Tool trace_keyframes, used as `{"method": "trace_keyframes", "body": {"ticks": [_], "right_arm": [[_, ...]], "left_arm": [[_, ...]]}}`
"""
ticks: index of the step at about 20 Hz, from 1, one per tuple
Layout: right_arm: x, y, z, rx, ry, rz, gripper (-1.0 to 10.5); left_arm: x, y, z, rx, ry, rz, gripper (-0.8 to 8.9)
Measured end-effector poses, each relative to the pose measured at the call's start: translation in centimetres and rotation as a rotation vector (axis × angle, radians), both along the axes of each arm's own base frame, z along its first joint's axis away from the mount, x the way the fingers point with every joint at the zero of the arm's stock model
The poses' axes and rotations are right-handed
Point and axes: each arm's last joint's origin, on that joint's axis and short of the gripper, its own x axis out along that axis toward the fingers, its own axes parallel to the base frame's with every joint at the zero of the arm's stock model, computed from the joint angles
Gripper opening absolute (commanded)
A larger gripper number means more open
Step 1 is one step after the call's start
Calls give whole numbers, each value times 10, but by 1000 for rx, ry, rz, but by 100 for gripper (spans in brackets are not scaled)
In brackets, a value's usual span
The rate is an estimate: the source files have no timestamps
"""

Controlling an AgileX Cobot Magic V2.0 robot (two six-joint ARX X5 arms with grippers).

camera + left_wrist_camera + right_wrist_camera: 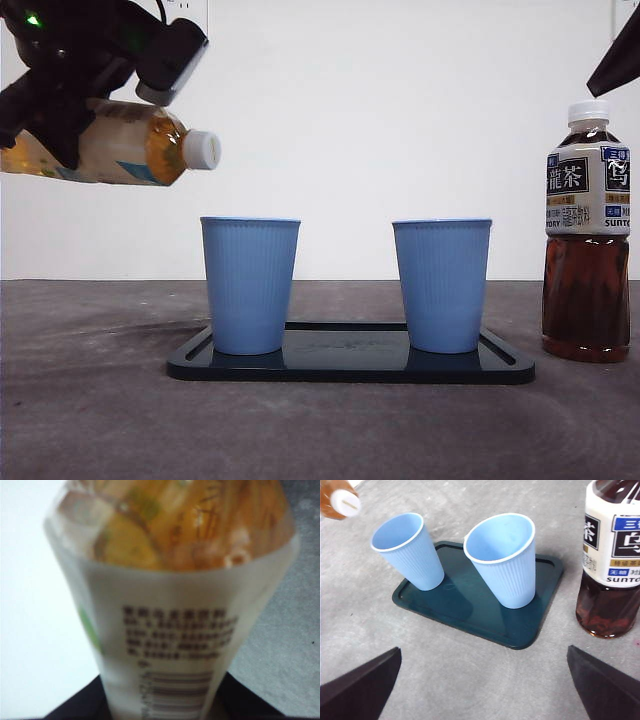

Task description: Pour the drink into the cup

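White wall behind, grey table (90,410) in front, dark tray (350,362) in the middle carrying two blue cups, both upright and standing apart. Left tool (70,75) is clamped round the body of the tea bottle (110,145) and holds it high in the air, tipped close to horizontal with the neck a little down, mouth end pointing toward the near-side cup (249,285). Bottle sits above and just to the side of that cup's rim, not yet over the opening. White cap (201,150) looks to be on the bottle, so nothing is flowing; right wrist view shows both cup interiors and they look empty, though the bottoms are only partly visible. Left wrist view is filled by the bottle label, amber liquid visible past it, jaws barely showing at the base on either side of it. Right tool (485,680) waits high and back, jaws spread wide, gripping nothing. Other cup (441,285) and a dark tea bottle (587,230) stand untouched, that bottle upright on the table beside the tray, capped. Judgement: pick-up and tilt are done, the pour itself has not started. Left to do: get the mouth over the cup, and with the cap on no drink can come out as things stand.
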Motion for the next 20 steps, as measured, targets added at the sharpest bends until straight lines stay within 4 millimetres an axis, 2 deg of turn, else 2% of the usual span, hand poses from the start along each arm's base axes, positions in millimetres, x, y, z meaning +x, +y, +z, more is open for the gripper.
{"method": "trace_keyframes", "body": {"ticks": [6,16,20], "right_arm": [[-1,1,0,0,0,12,545],[-1,1,0,0,0,12,545],[0,1,0,0,0,11,545]], "left_arm": [[6,-7,-11,39,17,1,19],[7,-8,-11,37,14,2,20],[6,-7,-10,-54,-22,59,19]]}}
